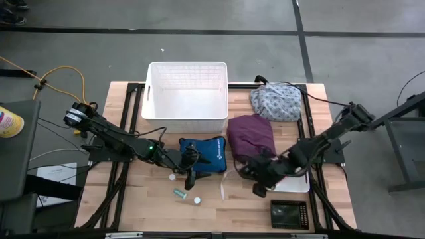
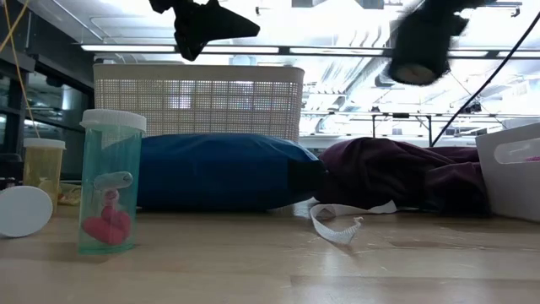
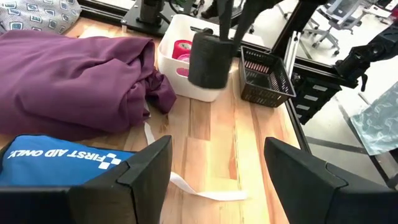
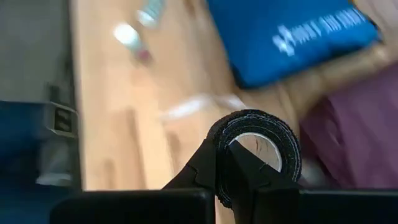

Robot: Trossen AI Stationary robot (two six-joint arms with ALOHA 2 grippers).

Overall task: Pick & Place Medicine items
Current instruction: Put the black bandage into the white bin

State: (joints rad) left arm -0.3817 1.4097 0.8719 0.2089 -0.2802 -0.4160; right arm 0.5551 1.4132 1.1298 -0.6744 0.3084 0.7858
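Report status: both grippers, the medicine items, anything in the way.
Right gripper shut on black bandage roll, lifted above table. Left gripper open over blue pouch. Vial and small bottle on table. White strip lies loose nearby.

Grey floor (image 1: 80, 46) – ceiling strip lights (image 2: 337, 51) – office chairs (image 3: 339, 9) behind

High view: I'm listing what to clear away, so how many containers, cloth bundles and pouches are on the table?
Containers: 3 (white basket, white tray, black basket)
Cloth bundles: 2 (purple bundle, floral bundle)
Pouches: 1 (blue pouch)
Total: 6
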